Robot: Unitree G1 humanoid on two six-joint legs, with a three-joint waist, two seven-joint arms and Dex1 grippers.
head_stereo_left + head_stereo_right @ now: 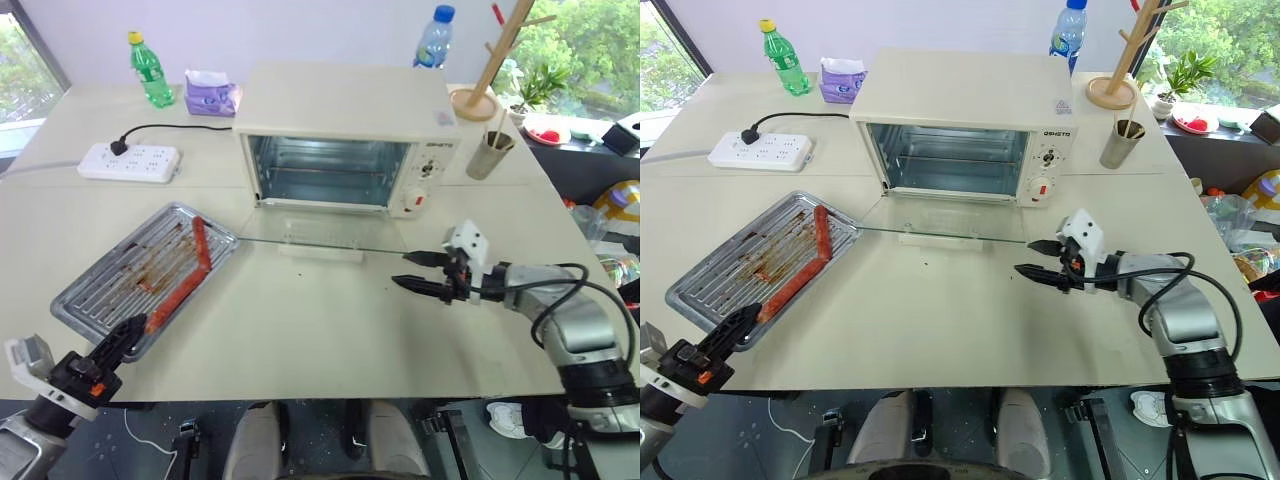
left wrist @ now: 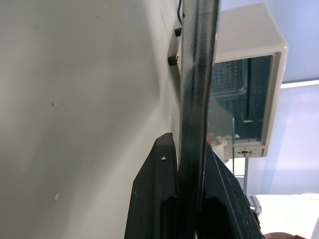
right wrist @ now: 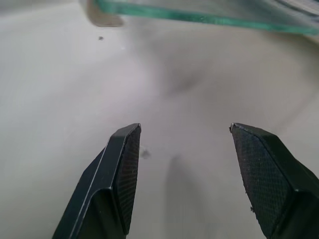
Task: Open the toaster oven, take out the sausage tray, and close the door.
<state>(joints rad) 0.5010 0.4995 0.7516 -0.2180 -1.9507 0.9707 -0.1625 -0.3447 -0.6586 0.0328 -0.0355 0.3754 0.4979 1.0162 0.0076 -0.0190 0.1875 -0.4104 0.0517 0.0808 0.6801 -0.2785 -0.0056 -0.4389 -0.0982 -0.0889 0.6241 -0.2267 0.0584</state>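
The sausage tray (image 1: 145, 275) is held just above the desk (image 1: 330, 330) left of the toaster oven (image 1: 345, 135), its near rim pinched in the closed left claw (image 1: 128, 338). The door (image 1: 945, 218) is down flat, and the right claw (image 1: 420, 272) hangs empty and half-open near its right corner. Next, I think, it must get under the edge and lift the door shut.

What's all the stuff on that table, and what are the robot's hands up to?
toaster oven: one, cream, table's middle, far side
door: one, clear glass, folded down flat
sausage tray: one, silver, near left, red sausages on it
power strip: one, white, far left
bottles: two, green and blue-capped, at the back
tissue pack: one, purple, by green bottle
metal cup: one, right of oven
left gripper: shut on tray's rim
right gripper: open, beside door
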